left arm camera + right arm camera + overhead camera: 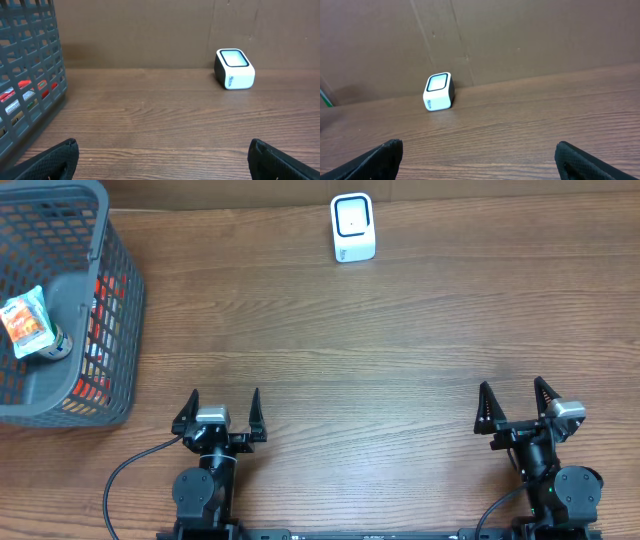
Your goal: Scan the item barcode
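Observation:
A white barcode scanner (353, 228) with a dark window stands at the table's far edge; it shows also in the left wrist view (234, 69) and the right wrist view (439, 91). An item (27, 322), a small packet with orange and white print, lies in the grey basket (118, 300) at far left. My left gripper (222, 406) is open at the near edge, left of centre, with nothing between its fingers (55, 160). The right gripper (516, 404) is open at the near right, and only bare wood lies between its fingers (375, 160).
Red-labelled goods (20, 92) show through the basket's mesh wall. A brown cardboard wall (520, 35) backs the table behind the scanner. Bare wood stretches between the grippers and the scanner.

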